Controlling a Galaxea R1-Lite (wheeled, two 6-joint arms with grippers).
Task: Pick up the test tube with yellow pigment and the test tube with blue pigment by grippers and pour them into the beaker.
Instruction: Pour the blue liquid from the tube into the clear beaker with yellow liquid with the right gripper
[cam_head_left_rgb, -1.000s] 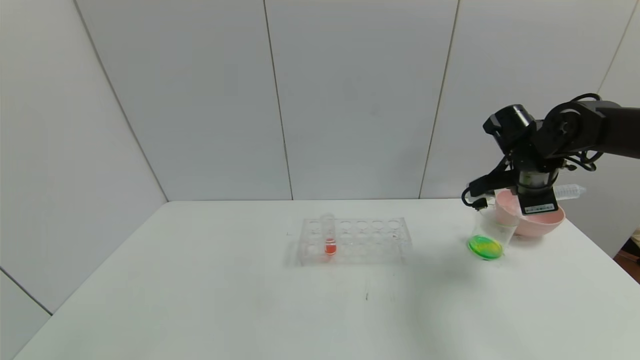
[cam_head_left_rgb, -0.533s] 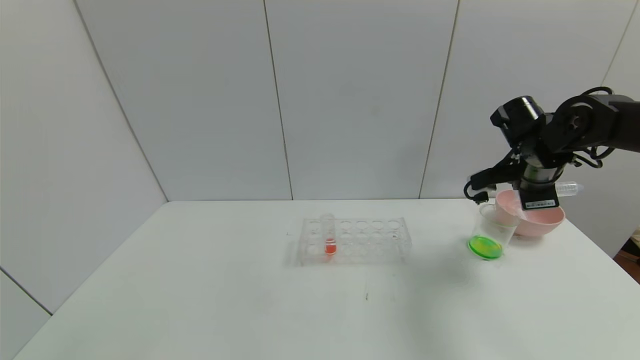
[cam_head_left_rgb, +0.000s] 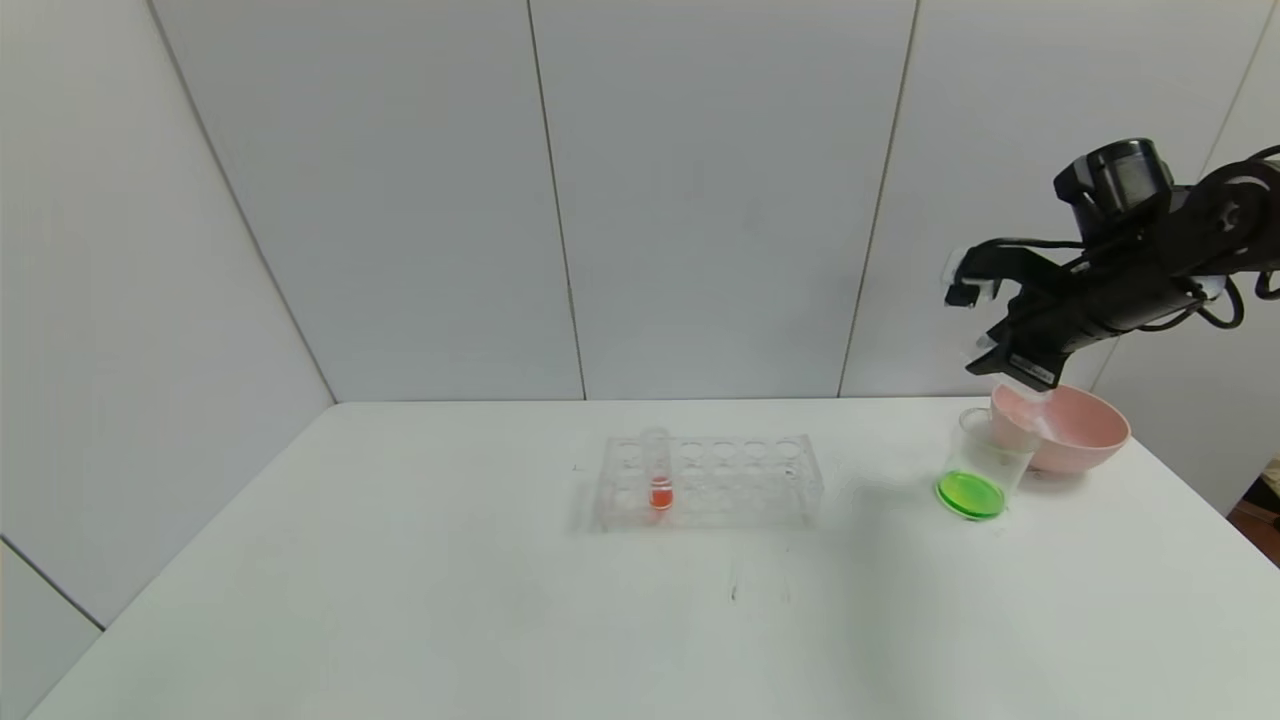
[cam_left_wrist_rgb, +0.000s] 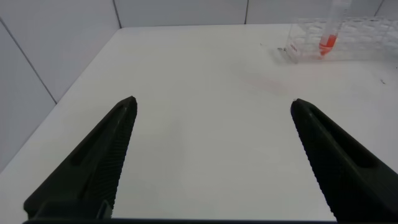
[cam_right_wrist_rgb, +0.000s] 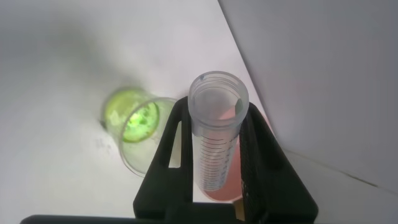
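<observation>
Evidently both pigments have been poured, since green liquid lies at the bottom of the beaker (cam_head_left_rgb: 985, 465), which stands on the tabletop (cam_head_left_rgb: 500, 620) touching the pink bowl (cam_head_left_rgb: 1075, 430). An emptied test tube (cam_right_wrist_rgb: 216, 134) is clamped in the right pincer (cam_right_wrist_rgb: 214, 155) above the beaker, its mouth open; which pigment it carried cannot be told. The left pincer (cam_left_wrist_rgb: 214, 155) is held spread wide and empty over the tabletop's left side. One orange-red tube (cam_head_left_rgb: 657, 470) is left upright in the clear rack (cam_head_left_rgb: 740, 485).
</observation>
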